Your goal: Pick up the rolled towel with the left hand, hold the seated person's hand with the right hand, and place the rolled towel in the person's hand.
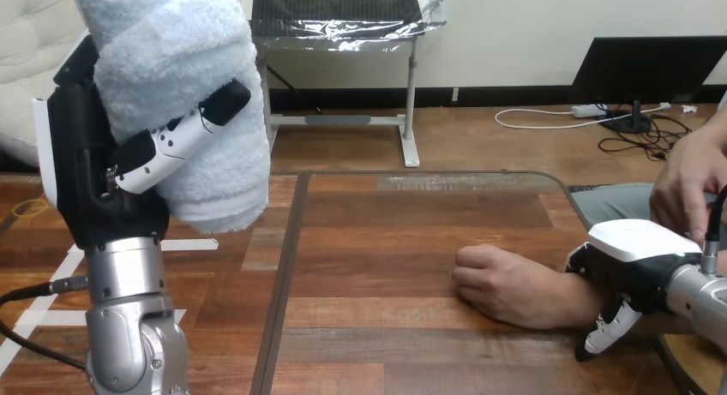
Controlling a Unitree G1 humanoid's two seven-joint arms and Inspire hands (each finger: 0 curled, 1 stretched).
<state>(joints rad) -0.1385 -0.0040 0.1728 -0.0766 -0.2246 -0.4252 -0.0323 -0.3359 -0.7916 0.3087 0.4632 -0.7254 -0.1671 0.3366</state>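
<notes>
My left hand (pixel 94 168) is raised high at the view's left, its thumb and fingers curled round the rolled white towel (pixel 184 86), which stands upright well above the table. The person's hand (pixel 501 284) rests on the wooden table (pixel 386 241) at the right as a loose fist, knuckles pointing left. My right hand (pixel 639 249) lies over the person's wrist just behind that fist. Its thumb curls down round the near side of the wrist.
The person's other hand (pixel 686 185) hovers at the right edge, just above my right hand. White tape marks (pixel 184 245) lie on the table under my left arm. A dark seam (pixel 287 275) runs down the tabletop.
</notes>
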